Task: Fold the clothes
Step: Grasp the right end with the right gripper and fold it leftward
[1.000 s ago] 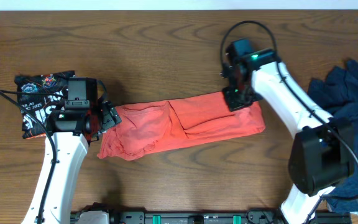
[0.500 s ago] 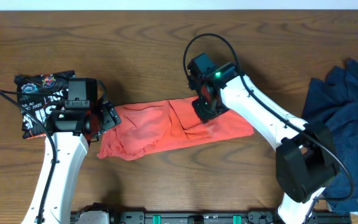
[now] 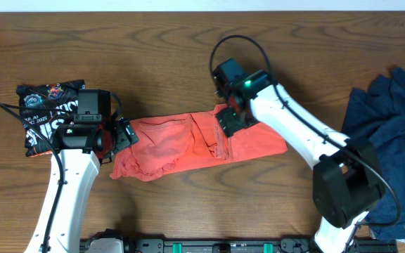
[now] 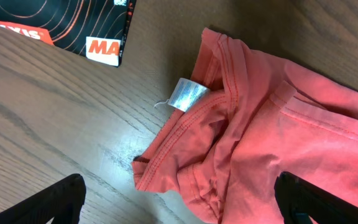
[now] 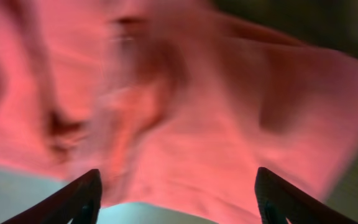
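Note:
The coral-red T-shirt (image 3: 167, 144) lies as a long, rumpled band across the middle of the table. In the left wrist view its collar and silver tag (image 4: 188, 94) point at the camera. My left gripper (image 3: 126, 133) hovers open at the shirt's left end, its fingers (image 4: 48, 202) wide apart with nothing between them. My right gripper (image 3: 228, 121) stands open just above the middle of the shirt. In the blurred right wrist view, red cloth (image 5: 185, 124) fills the space past the spread fingers (image 5: 73, 199). A folded black T-shirt (image 3: 44, 116) lies at the far left, and its orange print (image 4: 73, 25) shows in the left wrist view.
A dark-navy T-shirt (image 3: 392, 133) lies crumpled at the right edge of the table, partly under the right arm's base. The wooden table (image 3: 153, 56) shows bare along the back and front.
My right gripper swept left from the shirt's right end to its middle, dragging cloth with it, then opened and let go. The shirt's right end now sits further left. The left arm stayed put.

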Motion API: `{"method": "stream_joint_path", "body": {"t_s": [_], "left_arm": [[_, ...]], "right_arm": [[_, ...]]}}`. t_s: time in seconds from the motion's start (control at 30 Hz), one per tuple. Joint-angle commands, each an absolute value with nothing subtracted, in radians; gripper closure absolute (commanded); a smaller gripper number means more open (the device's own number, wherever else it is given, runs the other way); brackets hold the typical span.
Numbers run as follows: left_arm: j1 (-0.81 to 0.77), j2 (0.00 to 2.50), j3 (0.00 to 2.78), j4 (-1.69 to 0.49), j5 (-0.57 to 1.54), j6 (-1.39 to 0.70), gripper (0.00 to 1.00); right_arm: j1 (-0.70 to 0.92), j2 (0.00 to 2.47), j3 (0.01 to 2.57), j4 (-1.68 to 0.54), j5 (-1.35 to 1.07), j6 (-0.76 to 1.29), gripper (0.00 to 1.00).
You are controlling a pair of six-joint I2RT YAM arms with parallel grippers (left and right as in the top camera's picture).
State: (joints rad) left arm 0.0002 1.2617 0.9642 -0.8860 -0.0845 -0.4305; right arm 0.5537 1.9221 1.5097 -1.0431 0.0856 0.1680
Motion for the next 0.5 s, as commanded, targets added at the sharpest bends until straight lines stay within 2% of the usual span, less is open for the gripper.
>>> {"method": "stream_joint_path", "body": {"t_s": [0.0,0.23,0.47], "left_arm": [[0.007,1.291,0.953,-0.891,-0.079,-0.423,0.02],[0.064,1.472,0.953,-0.887,0.027,-0.367,0.02],[0.085,1.673,0.953,-0.78,0.107,-0.231,0.02]], "right_arm": [[0.476,1.917,1.512,-1.059,0.257,0.285,0.2],[0.307,1.853,1.525,-1.09,0.243,0.29,0.16],[0.221,1.851,1.524,-1.119,0.165,0.28,0.15]]}}
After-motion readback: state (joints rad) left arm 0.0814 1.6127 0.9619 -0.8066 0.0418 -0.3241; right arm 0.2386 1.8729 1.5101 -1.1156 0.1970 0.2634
